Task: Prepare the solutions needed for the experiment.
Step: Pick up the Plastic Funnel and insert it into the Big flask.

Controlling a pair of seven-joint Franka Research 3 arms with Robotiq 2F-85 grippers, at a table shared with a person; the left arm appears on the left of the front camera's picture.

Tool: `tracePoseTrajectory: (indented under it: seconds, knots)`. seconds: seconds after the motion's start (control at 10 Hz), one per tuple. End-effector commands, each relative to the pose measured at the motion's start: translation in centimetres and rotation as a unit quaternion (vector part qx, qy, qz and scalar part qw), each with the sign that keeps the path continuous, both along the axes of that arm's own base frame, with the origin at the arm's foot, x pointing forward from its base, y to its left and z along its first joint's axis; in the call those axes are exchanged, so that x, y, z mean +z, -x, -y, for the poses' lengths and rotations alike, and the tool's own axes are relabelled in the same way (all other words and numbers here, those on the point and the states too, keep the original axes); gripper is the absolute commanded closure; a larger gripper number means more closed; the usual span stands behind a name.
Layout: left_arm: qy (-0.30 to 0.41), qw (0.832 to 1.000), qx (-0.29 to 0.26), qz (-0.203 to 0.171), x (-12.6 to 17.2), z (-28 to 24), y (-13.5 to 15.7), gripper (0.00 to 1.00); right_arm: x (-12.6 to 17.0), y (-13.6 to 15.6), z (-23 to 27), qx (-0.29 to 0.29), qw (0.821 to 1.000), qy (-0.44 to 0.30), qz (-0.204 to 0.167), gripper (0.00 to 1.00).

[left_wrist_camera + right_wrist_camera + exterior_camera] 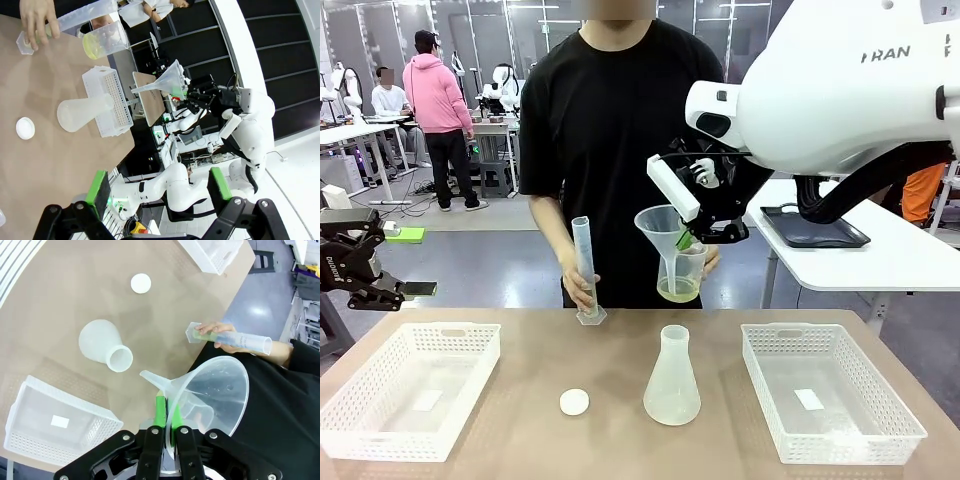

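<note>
Right gripper [692,238] is raised over the far side of the counter [620,445], jaws clenched on the rim of a clear funnel [660,222]. In the right wrist view the green pads [160,412] pinch the funnel wall, wide mouth tilted, spout pointing toward the counter.

Left gripper [415,290] hangs off the counter's left edge. Jaws released, nothing between them, and the left wrist view shows the pads [98,190] well apart.

The solutions [678,290] are a shallow pale yellow-green layer at the bottom of a clear beaker [682,265], which the person holds in one hand [711,262] above the counter's far edge. In the front view the funnel spout overlaps the beaker mouth; cannot tell whether they touch.

The person's other hand [582,290] grips a graduated cylinder [584,250], tilted, with its base on the counter just left of the beaker. It has a faint green tint low inside, seen in the right wrist view.

On the counter:
- Frosted conical flask [672,385], upright, centre, mouth open.
- White round cap [574,402], flat, just left of the flask, not touching.
- White mesh basket [490,375] at left.
- Second basket [760,385] at right, with a small white label on its floor.
</note>
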State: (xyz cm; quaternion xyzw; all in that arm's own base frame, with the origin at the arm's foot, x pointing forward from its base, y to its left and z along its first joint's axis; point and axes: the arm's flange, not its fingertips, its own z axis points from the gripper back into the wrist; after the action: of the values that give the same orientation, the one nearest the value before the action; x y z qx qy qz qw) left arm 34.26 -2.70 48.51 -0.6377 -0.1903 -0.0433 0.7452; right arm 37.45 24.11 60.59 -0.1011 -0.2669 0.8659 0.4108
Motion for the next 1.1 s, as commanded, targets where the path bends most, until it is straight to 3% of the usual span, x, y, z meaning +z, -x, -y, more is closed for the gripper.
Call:
tracePoseTrajectory:
  seconds: [0.0,1.0]
  knots:
    - [0.014,1.0,0.001,-0.001,0.3,0.2,-0.1,0.0,0.2,0.1,-0.2,0.002,1.0,-0.004,0.004,0.96]
    - [0.014,1.0,0.001,-0.001,0.3,0.2,-0.1,0.0,-4.7,-1.0,-0.4,0.018,0.999,-0.019,-0.035,0.96]
